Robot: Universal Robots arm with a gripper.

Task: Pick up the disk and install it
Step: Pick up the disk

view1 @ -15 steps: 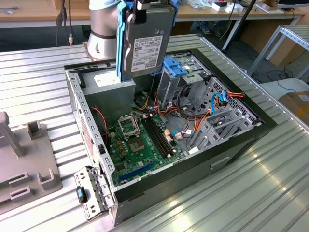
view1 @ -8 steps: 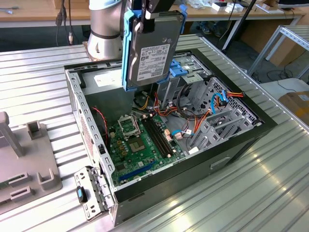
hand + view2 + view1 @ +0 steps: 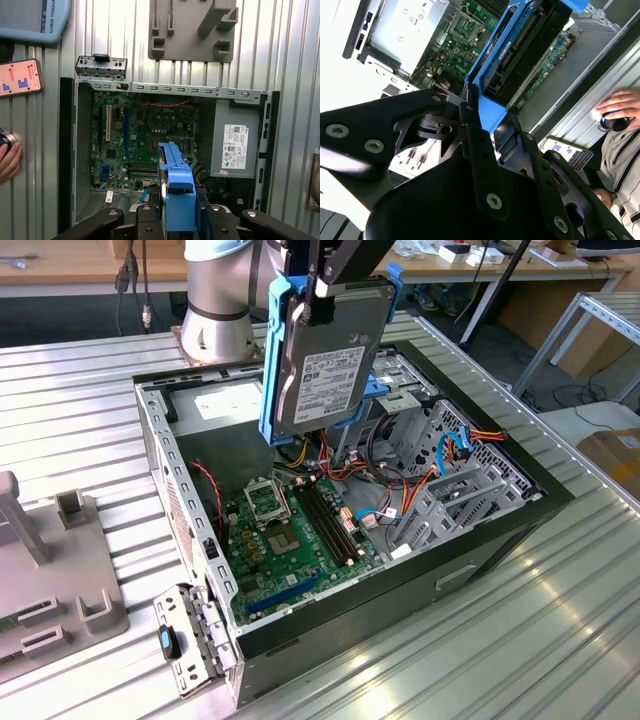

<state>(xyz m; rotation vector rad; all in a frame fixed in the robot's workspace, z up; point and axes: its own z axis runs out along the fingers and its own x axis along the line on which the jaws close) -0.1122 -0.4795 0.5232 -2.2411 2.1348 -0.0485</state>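
Hanging over the middle of the open case (image 3: 160, 440), the disk (image 3: 325, 370) stands upright with its label turned outward in the exterior view. The gripper (image 3: 318, 290) is clenched on its upper edge, pressing on the blue frame. The disk touches nothing inside the case. It sits above the motherboard (image 3: 290, 530) and close to the cables (image 3: 395, 495) on the case's bay side.

The hold looks narrow. Only the upper edge of the disk and its frame seems pinched, so a quick swing or a nudge could make the disk pivot or slip. A drop from there would probably land on the motherboard and damage both.

The cables crowd the space beside the metal cage (image 3: 445, 495). They could snag a corner of the frame or get trapped beneath the disk if it goes down among them. The cage looks tight, so a disk entering tilted would likely jam against its walls rather than seat.

In the first wrist view a person's hand (image 3: 9, 161) rests just outside the case wall. It is near enough that a wide sweep of the arm could meet it.
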